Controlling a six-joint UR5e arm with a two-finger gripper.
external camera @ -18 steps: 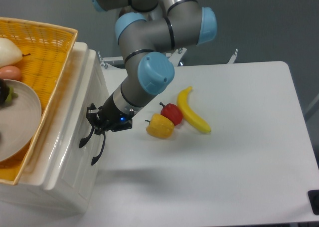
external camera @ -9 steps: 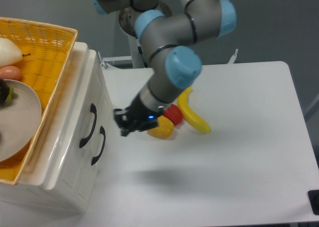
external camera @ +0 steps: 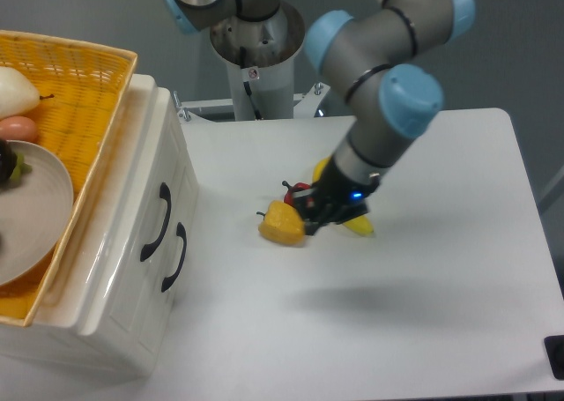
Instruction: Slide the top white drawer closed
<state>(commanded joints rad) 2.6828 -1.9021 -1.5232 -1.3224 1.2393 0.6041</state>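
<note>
The white cabinet (external camera: 115, 269) fills the lower left of the frame, carrying a yellow wicker basket (external camera: 79, 84) on its top. The top white drawer (external camera: 145, 203) sits flush with the cabinet front, its black handle (external camera: 155, 222) just up and left of the lower drawer's handle (external camera: 174, 257), both fronts lying in one plane with no gap showing. So the drawer looks fully closed, and I judge the task done.

What has changed is the arm: a second ago its tip was against the black handle at the left, half a second ago it hung just off the drawer front, and now it has swung away to the centre of the frame. The gripper (external camera: 322, 209) hangs over the red pepper (external camera: 300, 192), with the yellow pepper (external camera: 283, 225) to its lower left and the banana (external camera: 352, 220) partly hidden behind it. It holds nothing of the drawer; whether its fingers are spread or pressed together, I cannot tell from this angle.
</note>
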